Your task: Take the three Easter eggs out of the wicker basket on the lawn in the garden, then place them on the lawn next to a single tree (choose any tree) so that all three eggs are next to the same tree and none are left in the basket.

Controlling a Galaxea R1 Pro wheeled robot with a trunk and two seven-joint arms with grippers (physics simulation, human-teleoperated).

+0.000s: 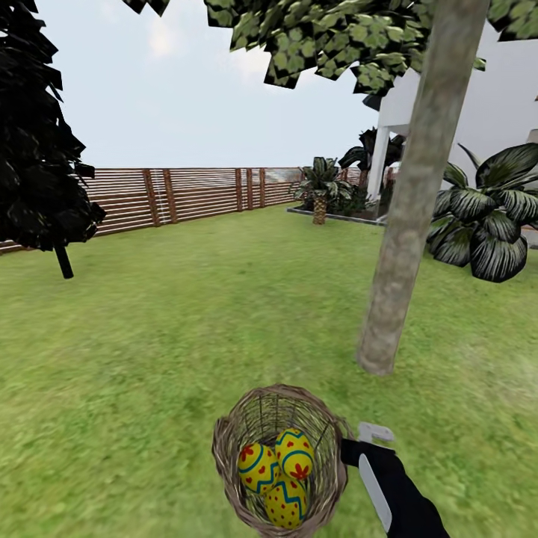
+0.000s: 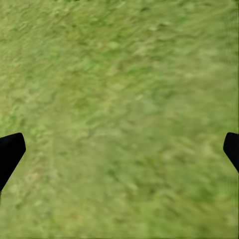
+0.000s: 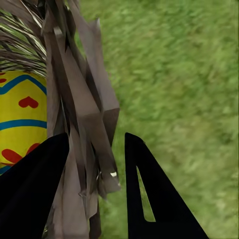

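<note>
The lawn [image 1: 187,321] spreads across the whole garden, from the near edge of the head view out to the brown slat fence [image 1: 194,193] at the far side. A white house [image 1: 486,104] stands at the far right, with a small palm [image 1: 320,190] before it and a low broad-leaved plant [image 1: 489,217] at the right. A dark narrow tree [image 1: 37,142] stands at the far left.

The tree [image 1: 415,194] with the pale mottled trunk rises right of centre, its trunk leaning slightly to the right as it climbs; its foot meets the grass just beyond the basket and a little to the right, with bare grass between them.

The wicker basket [image 1: 226,456] is at the near centre, tipped so its open mouth faces up and toward the camera (its long axis runs from near to far). All three Easter eggs [image 1: 295,452] lie inside, touching one another; two lie side by side with their points toward the far rim, and the third lies nearer, below them.

The right pincer [image 1: 353,448] is clenched on the basket's right rim: in the right wrist view its two dark fingers [image 3: 30,189] pinch the woven wall, one inside beside an egg, one outside.

The left pincer [image 2: 119,149] hangs released over bare grass, its fingertips wide apart.
</note>
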